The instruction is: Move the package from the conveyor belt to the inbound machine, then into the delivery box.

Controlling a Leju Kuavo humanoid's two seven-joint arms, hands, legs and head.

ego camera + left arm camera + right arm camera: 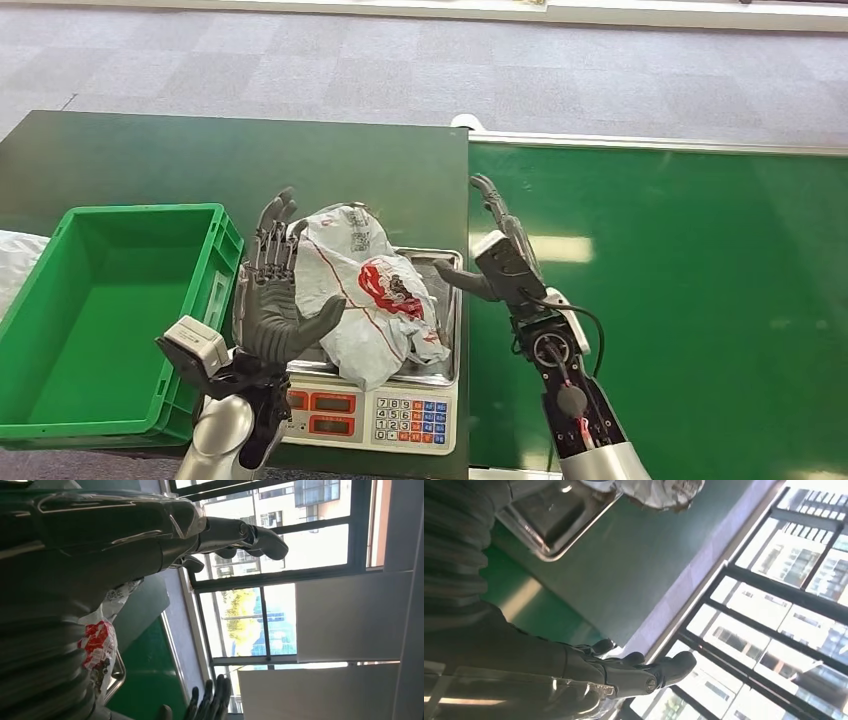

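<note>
Delivery box (60, 400) stands outboard of the left hand (275, 300), whose fingers are spread and released, flanking the package (365, 290) on the inbound machine (400, 410). Right hand (500, 255): likewise released. Risk: uneven closure may let the slack bag slip or tip off the pan.

Your head view looks forward and down from high over the scale (385, 400), close enough to read its keypad. Your left wrist view sits just behind that arm's hand (100, 535), turned sideways, facing past the scale's tray (116, 676) to the windows. Your right wrist view, also turned, shares the tray (555, 521) and windows.
</note>
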